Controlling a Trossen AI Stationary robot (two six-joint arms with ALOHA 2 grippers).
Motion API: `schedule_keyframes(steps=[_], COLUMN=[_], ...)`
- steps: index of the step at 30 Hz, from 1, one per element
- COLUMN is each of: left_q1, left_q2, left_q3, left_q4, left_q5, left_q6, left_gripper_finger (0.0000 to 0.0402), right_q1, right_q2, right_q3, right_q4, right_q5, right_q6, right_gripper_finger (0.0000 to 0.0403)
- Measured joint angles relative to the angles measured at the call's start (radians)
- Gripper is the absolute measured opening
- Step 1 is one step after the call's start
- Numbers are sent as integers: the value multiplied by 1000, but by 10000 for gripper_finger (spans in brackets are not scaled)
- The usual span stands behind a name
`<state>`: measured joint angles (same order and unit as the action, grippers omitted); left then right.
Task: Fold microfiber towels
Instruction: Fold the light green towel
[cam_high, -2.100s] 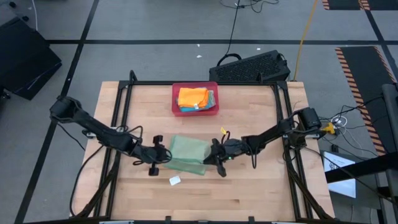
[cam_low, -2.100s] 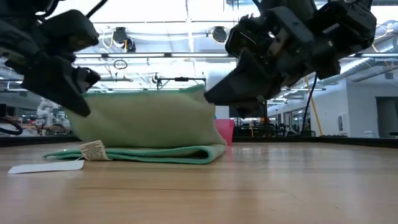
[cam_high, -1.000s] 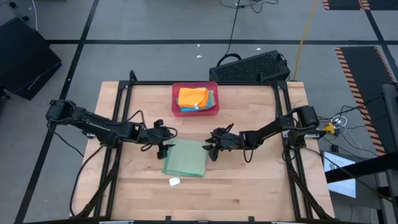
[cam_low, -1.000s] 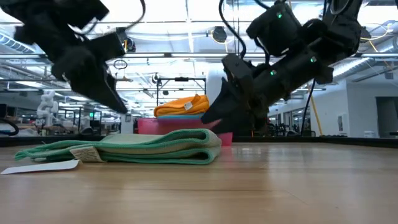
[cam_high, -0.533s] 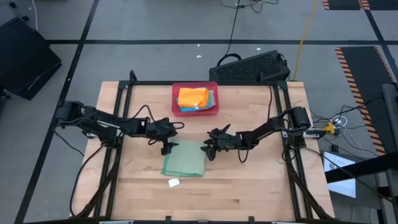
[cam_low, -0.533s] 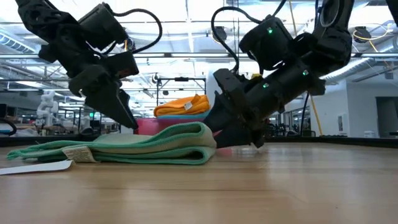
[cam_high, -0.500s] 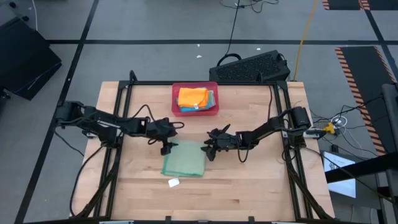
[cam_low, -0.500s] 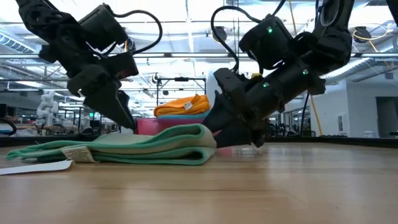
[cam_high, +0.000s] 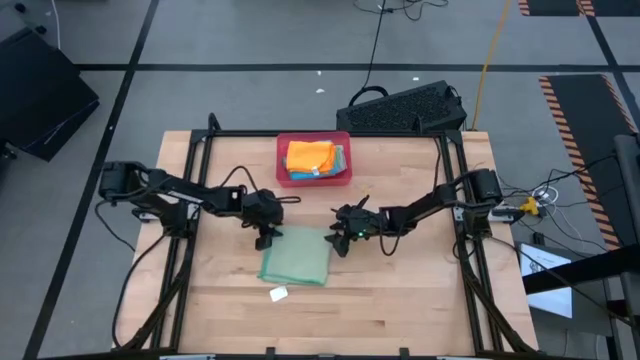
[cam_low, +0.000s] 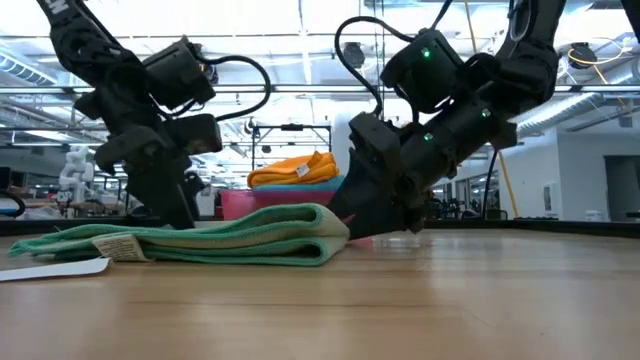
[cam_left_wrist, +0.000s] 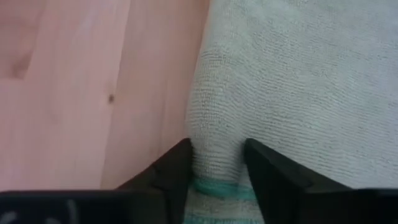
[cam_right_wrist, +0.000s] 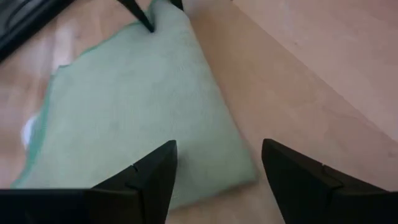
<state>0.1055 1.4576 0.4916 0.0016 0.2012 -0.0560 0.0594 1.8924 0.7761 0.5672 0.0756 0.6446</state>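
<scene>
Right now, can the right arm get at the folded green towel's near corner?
Probably yes. The right gripper hangs open just off the green towel, nothing between them. The left gripper is closing on the other far corner, clear of that path.

green towel (cam_left_wrist: 298, 81): matte looped cloth | table (cam_high: 400, 300): smooth wood
</scene>
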Motion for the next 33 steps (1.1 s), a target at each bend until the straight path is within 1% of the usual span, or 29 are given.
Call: schedule_keyframes(steps=[2, 5, 8, 9, 11, 15, 16, 17, 21, 25, 28, 30, 33], left_q1=[1, -3, -10, -15, -26, -69, -80, -91, -140, -200, -252, -296, -389], left_q2=[23, 30, 16, 7, -8, -71, -86, -103, -154, -206, -250, -279, -311], left_q3=[2, 3, 2, 1, 0, -2, -2, -2, -2, -2, -2, -2, -2], left_q4=[19, 15, 4, -2, -3, -7, -13, -21, -43, -67, -99, -119, -119], left_q5=[9, 8, -6, -20, -43, -105, -123, -141, -219, -275, -323, -343, -358], left_q6=[18, 33, 15, 4, -18, -17, -17, -20, -31, -20, -21, -25, -13], left_gripper_finger=[134, 85, 27, 16, 14, 19, 17, 13, 9, 17, 8, 7, 13], right_q1=[-2, 5, 14, 18, 24, 20, 17, 13, 7, 15, 32, 51, 97], right_q2=[11, 14, 15, 16, 17, 16, 16, 15, -12, -53, -86, -104, -110], right_q3=[1, 1, 1, 1, 1, 0, -1, -1, 0, 0, 1, 1, 0], right_q4=[21, 22, 22, 27, 28, 37, 54, 80, 147, 139, 131, 107, 97], right_q5=[-26, -17, -10, -15, -28, -29, -29, -29, -29, -22, -19, 9, 107], right_q6=[1, 0, -14, -23, -49, -124, -148, -169, -223, -337, -399, -447, -578], right_gripper_finger=[222, 205, 171, 155, 119, 32, 18, 12, 18, 7, 8, 9, 8])
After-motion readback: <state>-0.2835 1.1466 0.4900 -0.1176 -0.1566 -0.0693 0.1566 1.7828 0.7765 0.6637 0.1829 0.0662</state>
